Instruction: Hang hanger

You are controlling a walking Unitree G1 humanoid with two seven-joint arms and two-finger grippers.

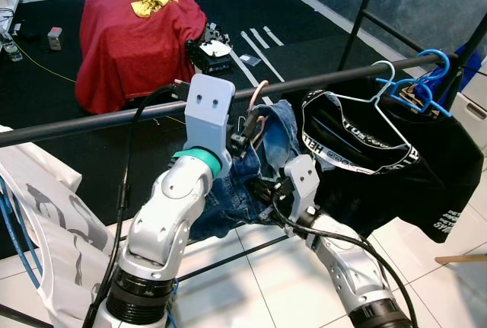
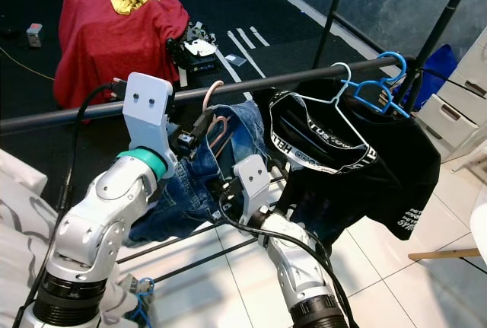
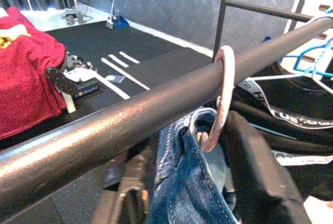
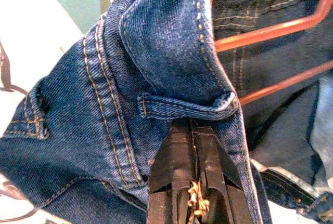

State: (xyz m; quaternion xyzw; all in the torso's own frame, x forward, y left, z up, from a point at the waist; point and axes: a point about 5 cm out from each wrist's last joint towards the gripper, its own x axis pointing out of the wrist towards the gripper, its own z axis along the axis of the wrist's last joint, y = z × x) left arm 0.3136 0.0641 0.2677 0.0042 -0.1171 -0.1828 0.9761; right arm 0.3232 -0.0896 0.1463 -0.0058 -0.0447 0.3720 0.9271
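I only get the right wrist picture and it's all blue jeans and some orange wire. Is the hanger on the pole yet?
Observer: Yes. The pinkish hook is curled over the dark rail, with the jeans hanging below it.
Operator: What's my other gripper doing?
Observer: The left gripper is up at the rail, right beside the hook.
Operator: Anything else hanging there?
Observer: A black shirt on a white hanger hangs to the robot's right of the jeans, with blue hangers beyond it.
Operator: What am I pinching?
Observer: The right gripper is shut on the jeans' waistband.
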